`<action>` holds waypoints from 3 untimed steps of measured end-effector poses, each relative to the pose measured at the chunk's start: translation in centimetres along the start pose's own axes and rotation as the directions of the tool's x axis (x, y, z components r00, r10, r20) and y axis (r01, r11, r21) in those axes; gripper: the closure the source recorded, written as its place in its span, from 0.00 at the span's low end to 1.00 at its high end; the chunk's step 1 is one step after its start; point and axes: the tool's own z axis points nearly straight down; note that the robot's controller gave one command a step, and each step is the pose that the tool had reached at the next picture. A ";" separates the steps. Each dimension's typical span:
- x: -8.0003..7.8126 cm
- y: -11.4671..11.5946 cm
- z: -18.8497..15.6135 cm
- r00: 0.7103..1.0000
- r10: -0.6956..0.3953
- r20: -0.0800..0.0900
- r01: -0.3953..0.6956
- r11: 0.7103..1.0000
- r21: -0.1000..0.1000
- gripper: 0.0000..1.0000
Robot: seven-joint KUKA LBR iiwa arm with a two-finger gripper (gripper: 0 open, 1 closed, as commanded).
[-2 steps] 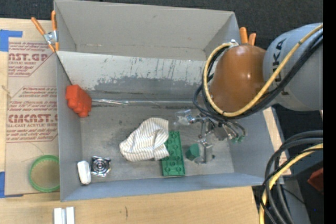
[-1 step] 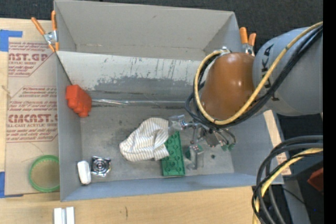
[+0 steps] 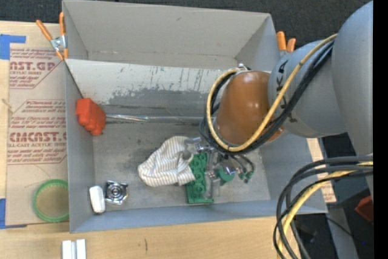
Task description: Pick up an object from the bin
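Green blocky plastic piece (image 3: pixel 196 190) beside crumpled striped cloth (image 3: pixel 162 168), under end effector (image 3: pixel 211 168).

We see an orange-red lump (image 3: pixel 90 116) far left, and a white piece (image 3: pixel 97 199) beside a shiny metal fitting (image 3: pixel 115 191)

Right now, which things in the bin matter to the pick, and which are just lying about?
In the job: pincer, over the green block; striped cloth beside it.
Lying about: orange lump; white piece; silver part.
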 end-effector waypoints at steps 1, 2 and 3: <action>-3.6 3.7 2.4 0.984 0.177 -0.008 -0.177 0.984 -0.004 1.00; -3.6 3.7 2.5 0.984 0.177 -0.005 -0.177 0.984 -0.003 0.00; -3.6 3.7 2.3 0.984 0.177 -0.005 -0.177 0.984 -0.003 1.00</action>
